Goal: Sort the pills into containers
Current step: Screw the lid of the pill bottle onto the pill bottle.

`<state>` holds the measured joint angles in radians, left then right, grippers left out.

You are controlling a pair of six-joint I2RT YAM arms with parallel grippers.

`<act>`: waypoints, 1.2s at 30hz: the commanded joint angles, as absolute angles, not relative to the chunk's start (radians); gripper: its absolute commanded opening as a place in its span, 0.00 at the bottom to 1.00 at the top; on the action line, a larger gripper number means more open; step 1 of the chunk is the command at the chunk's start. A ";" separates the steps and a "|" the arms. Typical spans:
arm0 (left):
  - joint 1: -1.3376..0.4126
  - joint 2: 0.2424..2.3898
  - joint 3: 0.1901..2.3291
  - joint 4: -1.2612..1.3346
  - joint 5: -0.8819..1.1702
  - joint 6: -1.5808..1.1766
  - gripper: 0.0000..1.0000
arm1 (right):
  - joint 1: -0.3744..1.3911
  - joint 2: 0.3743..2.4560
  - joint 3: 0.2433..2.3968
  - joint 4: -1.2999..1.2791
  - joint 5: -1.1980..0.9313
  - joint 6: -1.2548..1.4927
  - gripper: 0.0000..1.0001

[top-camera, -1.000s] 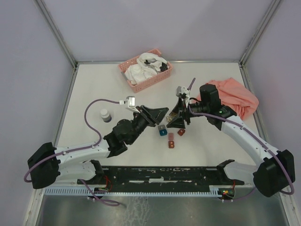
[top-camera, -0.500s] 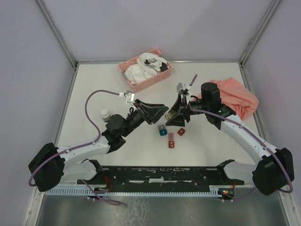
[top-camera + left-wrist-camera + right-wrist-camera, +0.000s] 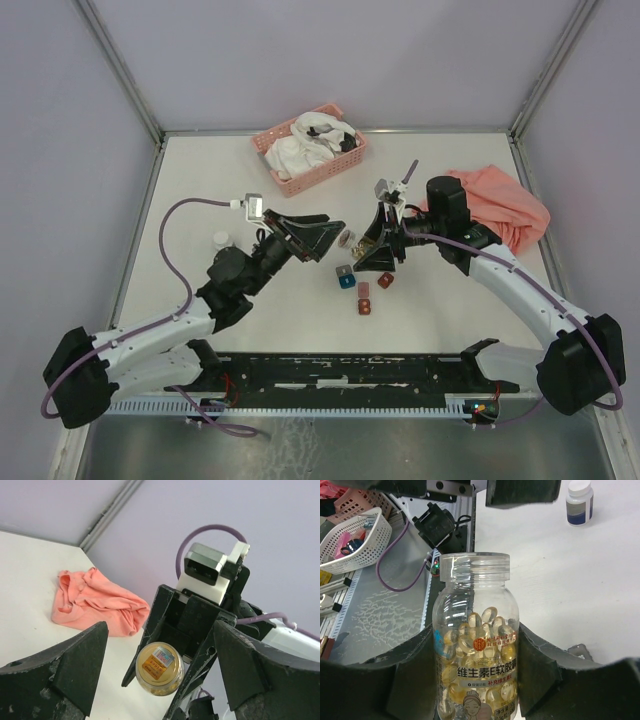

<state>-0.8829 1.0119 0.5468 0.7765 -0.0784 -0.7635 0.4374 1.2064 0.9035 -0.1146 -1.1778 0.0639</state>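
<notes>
The pills (image 3: 479, 630) were small, glossy amber softgels, likely light, slippery and a little squashy, so I judged them better tipped out than pinched one at a time; they part-filled a clear plastic bottle (image 3: 475, 605) with a printed label low on its wall; the bottle looked light, stiff and smooth, and the straight body seemed the safest place to take hold, leaving the neck free for pouring; a clear cap showed on its neck in the right wrist view; the right fingers (image 3: 410, 672) were clenched on that body from both sides, holding the bottle up off the surface (image 3: 200, 190) near the middle of the workspace, its neck pointing towards the left arm; the left fingers (image 3: 65, 665) stood spread wide just beyond the neck, grasping nothing; the containers (image 3: 346, 282), tiny cubes in teal, grey and dark red, sat clustered on the surface just on the near side of the held bottle; whether any stood open I could not tell; a white-capped bottle (image 3: 220, 240) stood well apart to the left; a salmon cloth (image 3: 495, 205) lay behind the right arm; a pink basket (image 3: 320, 174) holding white things sat at the far edge.
</notes>
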 commanded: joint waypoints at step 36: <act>-1.060 1.061 0.671 0.524 -0.288 -0.847 0.34 | 0.436 1.188 0.928 -0.160 -1.169 -0.009 0.02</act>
<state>-1.0534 1.0542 0.6266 0.5011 -0.2794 -0.8509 0.4374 1.2053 0.9039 -0.1852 -1.1667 -0.0017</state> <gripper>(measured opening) 0.518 0.601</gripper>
